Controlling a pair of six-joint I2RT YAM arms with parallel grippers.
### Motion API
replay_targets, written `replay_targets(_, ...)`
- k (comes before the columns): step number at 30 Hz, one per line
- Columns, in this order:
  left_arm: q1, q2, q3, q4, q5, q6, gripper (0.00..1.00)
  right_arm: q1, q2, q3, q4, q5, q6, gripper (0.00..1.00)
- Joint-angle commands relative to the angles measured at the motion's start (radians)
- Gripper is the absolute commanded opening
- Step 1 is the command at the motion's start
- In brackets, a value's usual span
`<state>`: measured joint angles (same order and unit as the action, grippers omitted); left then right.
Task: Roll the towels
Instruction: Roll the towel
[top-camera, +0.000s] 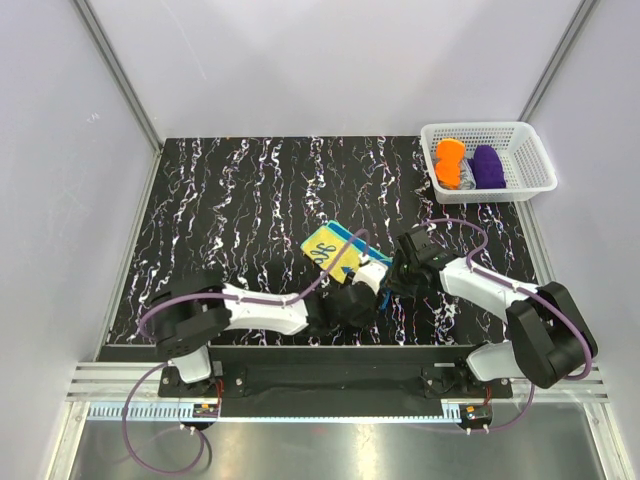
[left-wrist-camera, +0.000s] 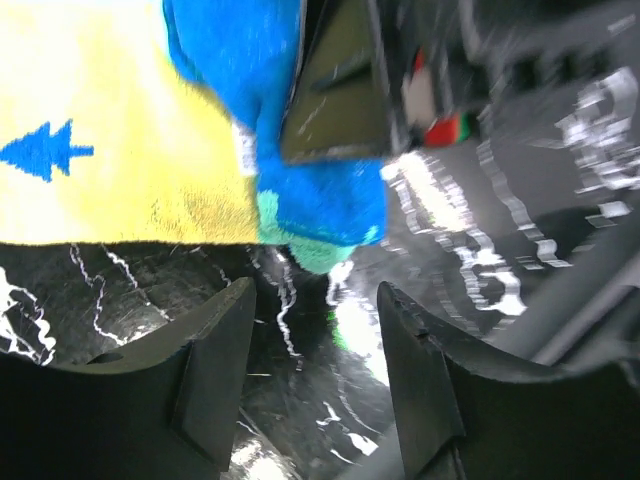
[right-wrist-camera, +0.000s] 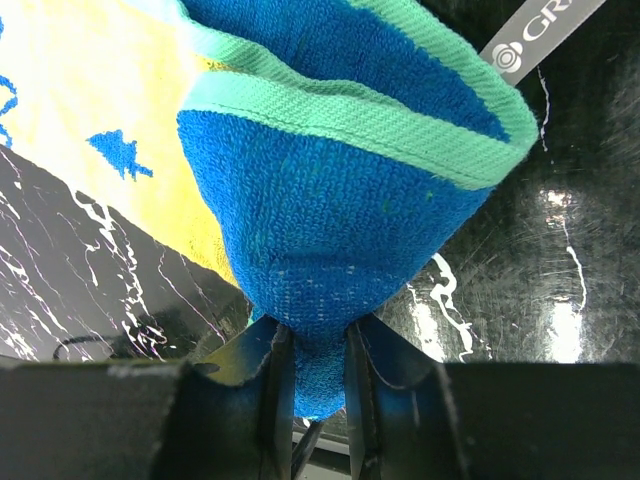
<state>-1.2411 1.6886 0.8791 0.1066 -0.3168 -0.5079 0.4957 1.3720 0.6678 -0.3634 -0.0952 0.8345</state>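
With the right end effector pinching one blue corner of the towel and the left end effector parted and empty, fold that corner over squarely.

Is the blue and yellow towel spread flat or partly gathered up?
Partly gathered: the right pincer pinches a bunched blue corner of the towel; its yellow part lies flat on the table.

— Is any lettering to be read?
— On a grey strip at the top right of the right wrist view, the white letters "GR" are seen beside a round logo; the rest is cut off.
— And on the towel?
— No words are made out. A blue tree-shaped mark is printed on its yellow field. The blue scrawl seen from above may be numerals, but it is too small to read.
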Motion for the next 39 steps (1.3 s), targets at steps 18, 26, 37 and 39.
replay_targets(18, -0.07, 0.213, 0.208, -0.002, -0.238, 0.069, 0.69, 0.01, -0.008, 0.029, -0.006, -0.04, 0.005, 0.18)
replay_targets(26, -0.067, 0.27, 0.256, -0.056, -0.35, 0.025, 0.35, 0.014, -0.05, 0.003, -0.008, -0.075, 0.015, 0.18)
replay_targets(37, -0.06, 0.189, 0.213, -0.044, -0.254, 0.04, 0.0, 0.027, -0.086, -0.011, -0.038, -0.066, 0.02, 0.41)
replay_targets(39, -0.058, 0.172, 0.208, -0.054, -0.211, 0.034, 0.0, 0.026, -0.094, 0.006, -0.078, -0.029, 0.009, 0.54)
